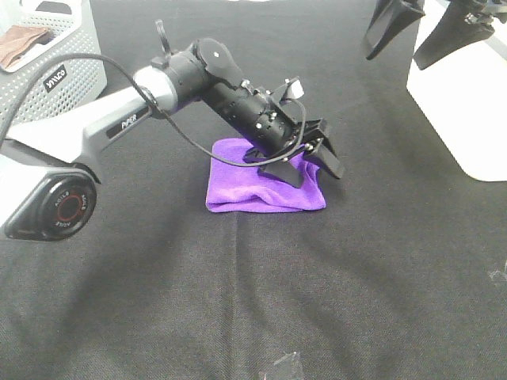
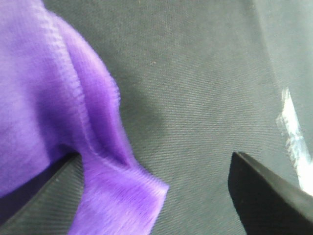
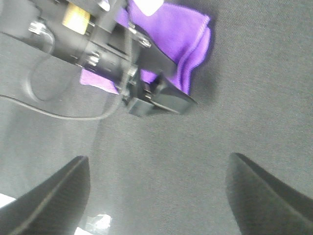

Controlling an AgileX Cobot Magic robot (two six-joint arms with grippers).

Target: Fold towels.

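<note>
Bright, even overhead light. The purple towel [image 1: 238,194] throws a faint shadow on the black tablecloth [image 1: 238,301]. The white box [image 1: 467,103] far right glares. Both wrist views are blurred.

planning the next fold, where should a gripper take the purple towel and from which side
Grip the purple towel at its right edge, where the stacked layers end in a raised loose corner. Come down from that side with the left gripper, which hangs open there; the rest lies flat.

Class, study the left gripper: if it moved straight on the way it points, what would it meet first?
Probably the purple towel, whose folded edge lies between its open jaws, then the black table cover; depth is unclear.
</note>
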